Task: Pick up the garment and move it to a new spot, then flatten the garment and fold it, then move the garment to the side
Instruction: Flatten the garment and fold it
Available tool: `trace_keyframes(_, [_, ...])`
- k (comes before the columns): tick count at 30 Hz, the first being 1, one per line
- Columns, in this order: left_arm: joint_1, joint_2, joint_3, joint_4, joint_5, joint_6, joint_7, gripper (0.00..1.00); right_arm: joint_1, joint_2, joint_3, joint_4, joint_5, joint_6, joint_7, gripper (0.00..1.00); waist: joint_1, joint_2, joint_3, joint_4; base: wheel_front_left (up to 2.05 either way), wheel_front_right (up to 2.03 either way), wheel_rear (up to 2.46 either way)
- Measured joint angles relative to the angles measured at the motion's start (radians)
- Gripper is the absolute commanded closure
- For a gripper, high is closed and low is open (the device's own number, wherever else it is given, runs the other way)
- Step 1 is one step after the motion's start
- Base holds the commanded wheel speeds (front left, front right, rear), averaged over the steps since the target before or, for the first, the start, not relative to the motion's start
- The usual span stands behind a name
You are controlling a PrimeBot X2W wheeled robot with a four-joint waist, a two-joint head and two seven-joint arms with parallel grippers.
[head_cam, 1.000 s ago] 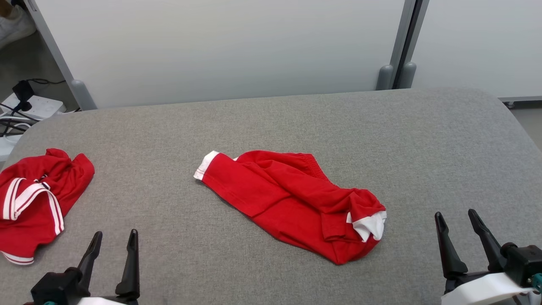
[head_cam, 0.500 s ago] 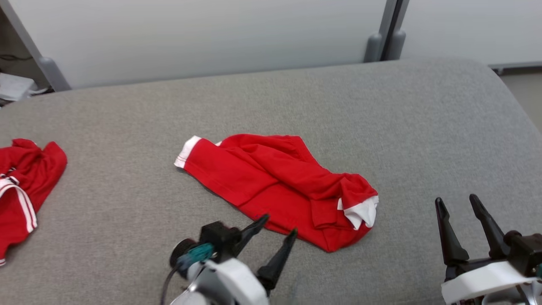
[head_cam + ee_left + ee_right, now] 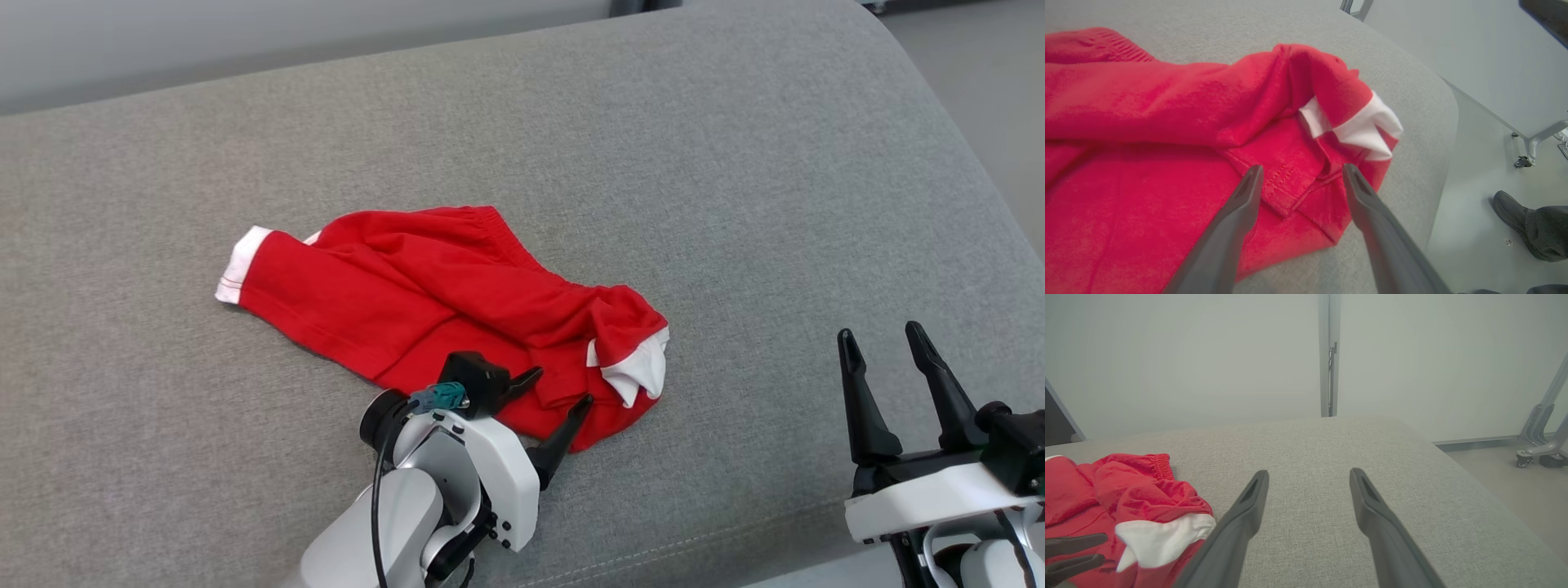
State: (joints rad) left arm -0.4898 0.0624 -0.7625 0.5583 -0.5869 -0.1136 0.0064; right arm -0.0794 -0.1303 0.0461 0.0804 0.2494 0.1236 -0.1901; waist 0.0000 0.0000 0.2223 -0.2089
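In the middle of the grey fabric bench (image 3: 735,163) lie the crumpled red shorts with white cuffs (image 3: 424,302). My left tool (image 3: 561,386), wide open and empty, hovers over their near hem; I should bite deep into the fold.

Looked like a lab or test bay: backed across the upper frame by plain pale partition panels (image 3: 1188,363) on wheeled grey metal legs (image 3: 1545,451), with bare grey floor (image 3: 1527,498) lower right.

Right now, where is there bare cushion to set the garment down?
Free: the stretch between the garment and the right edge of the cushion, and the band beyond it to the far edge. Crowded: the near edge, where the open jaws of the left arm hang over the hem.
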Motion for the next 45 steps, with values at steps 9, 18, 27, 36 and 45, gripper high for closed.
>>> trace_keyframes(9, [-0.081, -0.012, -0.037, 0.139, 0.004, -0.006, -0.083, 1.0, -0.034, 0.005, 0.003, 0.033, 0.006, 0.0, -0.025, 0.0, 0.0, 0.0, 0.048, -0.048, 0.0, 0.0, 0.0])
trace_keyframes(18, [-0.109, -0.014, -0.072, 0.191, 0.014, -0.005, -0.1, 1.0, -0.036, 0.009, -0.007, 0.043, 0.014, 0.0, -0.037, 0.0, 0.0, 0.0, 0.049, -0.031, 0.0, 0.0, 0.0])
trace_keyframes(27, [-0.134, 0.019, -0.063, 0.074, 0.033, 0.053, -0.123, 1.0, -0.04, 0.017, -0.022, 0.054, 0.019, 0.0, -0.045, 0.0, 0.0, 0.0, 0.036, 0.002, 0.0, 0.0, 0.0])
trace_keyframes(36, [-0.048, 0.235, 0.041, -0.332, 0.034, 0.232, -0.065, 1.0, -0.033, 0.018, -0.049, 0.053, 0.025, 0.0, -0.045, 0.0, 0.0, 0.0, 0.006, 0.06, 0.0, 0.0, 0.0])
trace_keyframes(45, [0.237, 0.463, 0.223, -0.695, -0.03, 0.438, 0.015, 1.0, -0.025, 0.018, -0.071, 0.036, 0.026, 0.0, -0.043, 0.0, 0.0, 0.0, -0.008, 0.135, 0.0, 0.0, 0.0])
